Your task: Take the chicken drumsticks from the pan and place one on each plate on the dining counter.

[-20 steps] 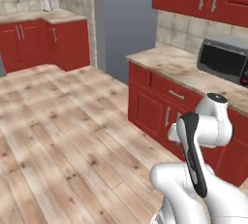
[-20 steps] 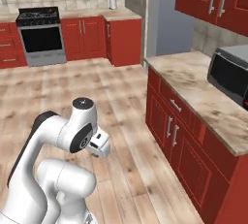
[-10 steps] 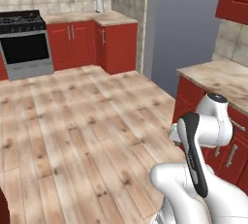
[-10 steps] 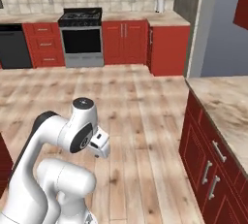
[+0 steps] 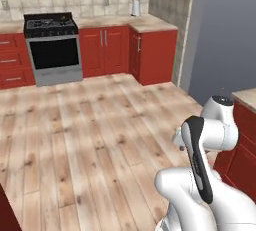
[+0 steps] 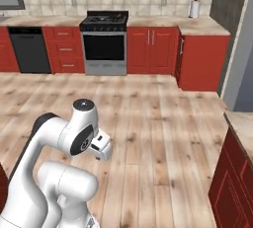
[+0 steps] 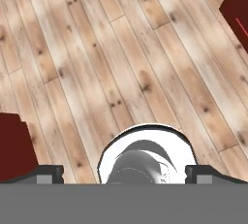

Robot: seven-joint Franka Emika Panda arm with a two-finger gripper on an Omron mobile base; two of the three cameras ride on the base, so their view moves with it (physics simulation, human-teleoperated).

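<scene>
Pale wooden floorboards (image 5: 85,140) spread across most of the left base view, running back to a row of red cabinets (image 5: 117,50) with a steel-fronted stove (image 5: 52,47) set among them. On the stove top sits something small and dark, too blurred to say whether it is the pan. A paper towel roll (image 5: 135,6) stands on the beige counter (image 5: 150,23) at the corner. The white arm (image 5: 207,140) is folded up at the lower right, beside another red cabinet.

From the right base view the same stove (image 6: 105,42) faces us squarely, with a black dishwasher (image 6: 29,49) to its left and the towel roll (image 6: 194,9) far right on the counter. The arm (image 6: 64,138) curls at lower left over the floor, its hand pointing downward.

Looking along the hand, the gripper (image 7: 123,174) hangs over bare planks (image 7: 121,58); its two dark fingertips (image 7: 48,173) sit far apart at the bottom edge, spread wide with nothing between them. Dark red cabinet corners intrude at left and upper right. No drumsticks, plates or dining counter can be made out from where the base stands.
</scene>
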